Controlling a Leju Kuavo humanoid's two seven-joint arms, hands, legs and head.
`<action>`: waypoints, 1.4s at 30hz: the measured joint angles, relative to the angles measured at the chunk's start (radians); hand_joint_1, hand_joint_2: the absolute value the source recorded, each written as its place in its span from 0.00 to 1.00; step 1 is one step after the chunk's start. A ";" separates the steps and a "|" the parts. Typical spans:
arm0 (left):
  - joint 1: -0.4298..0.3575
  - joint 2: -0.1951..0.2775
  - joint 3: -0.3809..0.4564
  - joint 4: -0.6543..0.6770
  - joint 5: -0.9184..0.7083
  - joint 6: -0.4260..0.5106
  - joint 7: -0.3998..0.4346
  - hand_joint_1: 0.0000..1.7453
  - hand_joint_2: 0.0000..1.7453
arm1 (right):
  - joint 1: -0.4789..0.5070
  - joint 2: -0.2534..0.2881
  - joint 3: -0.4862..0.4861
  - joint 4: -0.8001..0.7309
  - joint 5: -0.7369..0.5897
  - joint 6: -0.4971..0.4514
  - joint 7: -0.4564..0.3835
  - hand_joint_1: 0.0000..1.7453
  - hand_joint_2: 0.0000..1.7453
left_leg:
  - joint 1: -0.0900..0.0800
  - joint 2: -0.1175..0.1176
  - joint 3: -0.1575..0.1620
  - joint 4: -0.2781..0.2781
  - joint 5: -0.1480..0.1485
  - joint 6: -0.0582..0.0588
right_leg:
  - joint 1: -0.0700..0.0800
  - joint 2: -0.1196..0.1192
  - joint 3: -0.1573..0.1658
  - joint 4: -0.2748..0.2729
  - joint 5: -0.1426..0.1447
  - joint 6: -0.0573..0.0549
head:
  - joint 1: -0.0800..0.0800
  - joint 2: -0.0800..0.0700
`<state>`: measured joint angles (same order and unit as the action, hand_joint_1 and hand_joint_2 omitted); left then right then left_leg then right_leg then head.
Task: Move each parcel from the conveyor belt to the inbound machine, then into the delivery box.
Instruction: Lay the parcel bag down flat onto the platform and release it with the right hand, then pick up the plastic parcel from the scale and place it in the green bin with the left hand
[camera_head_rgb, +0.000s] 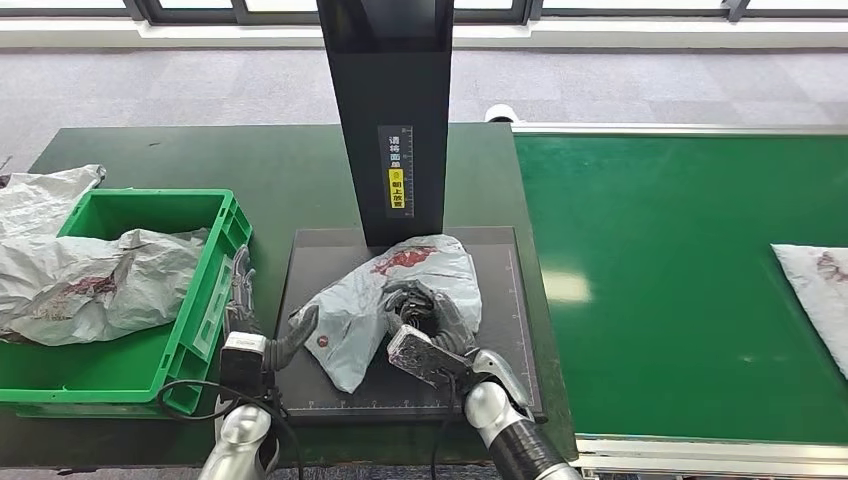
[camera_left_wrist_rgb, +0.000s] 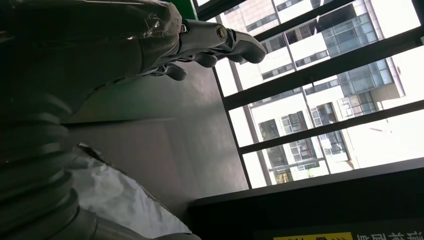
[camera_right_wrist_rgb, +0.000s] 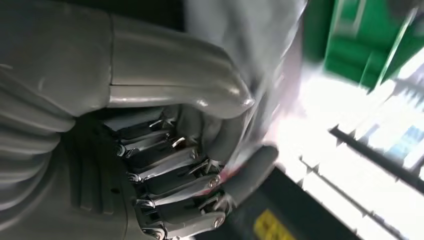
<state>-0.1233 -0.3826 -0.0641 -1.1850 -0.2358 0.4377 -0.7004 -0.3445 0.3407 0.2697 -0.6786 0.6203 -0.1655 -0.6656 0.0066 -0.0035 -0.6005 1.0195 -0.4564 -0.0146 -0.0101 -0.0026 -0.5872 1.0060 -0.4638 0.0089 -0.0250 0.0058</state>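
A crumpled grey parcel (camera_head_rgb: 375, 300) with a red mark lies on the inbound machine's black platform (camera_head_rgb: 500, 390), in front of its black column (camera_head_rgb: 390, 120). My right hand (camera_head_rgb: 435, 320) grips the parcel's near right side, its fingers (camera_right_wrist_rgb: 200, 185) curled into the grey plastic (camera_right_wrist_rgb: 260, 60). My left hand (camera_head_rgb: 268, 338) stands between the platform and the green delivery box (camera_head_rgb: 215, 290), fingers (camera_left_wrist_rgb: 220, 42) spread and holding nothing, thumb close to the parcel's (camera_left_wrist_rgb: 110, 195) left edge. Another grey parcel (camera_head_rgb: 815, 285) lies on the green conveyor belt (camera_head_rgb: 680, 290) at the far right.
The green box holds a grey parcel (camera_head_rgb: 100, 285), and another grey bag (camera_head_rgb: 40, 195) hangs over its far left rim. The dark green table (camera_head_rgb: 280, 165) stretches behind the box. A metal rail (camera_head_rgb: 700, 448) edges the belt's near side.
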 joint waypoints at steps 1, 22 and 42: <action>0.003 0.000 0.000 -0.002 0.000 0.001 0.000 0.00 1.00 | 0.003 0.001 0.000 -0.008 0.007 -0.044 0.004 0.00 1.00 | 0.000 0.000 0.000 0.000 0.000 0.000 | 0.000 0.000 0.000 0.000 0.000 0.000 | 0.000 0.000; 0.036 0.000 0.000 -0.032 0.002 0.013 0.000 0.00 1.00 | 0.145 -0.008 0.001 -0.450 0.037 -0.364 -0.030 0.00 1.00 | 0.000 0.000 0.000 0.000 0.000 0.000 | 0.000 0.000 0.000 0.000 0.000 0.000 | 0.000 0.000; -0.049 -0.008 -0.053 0.044 -0.122 0.079 0.027 0.00 1.00 | 0.280 -0.031 -0.027 -1.030 -0.003 -0.536 -0.035 0.00 1.00 | -0.001 -0.001 0.000 0.001 -0.001 0.000 | -0.001 -0.001 0.000 -0.001 0.000 0.001 | 0.000 0.000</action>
<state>-0.1723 -0.3906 -0.1174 -1.1411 -0.3582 0.5171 -0.6734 -0.0648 0.3098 0.2427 -1.7082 0.6171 -0.7011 -0.7003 0.0060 -0.0045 -0.6004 1.0207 -0.4578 -0.0142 -0.0107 -0.0032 -0.5875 1.0051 -0.4642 0.0096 -0.0252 0.0057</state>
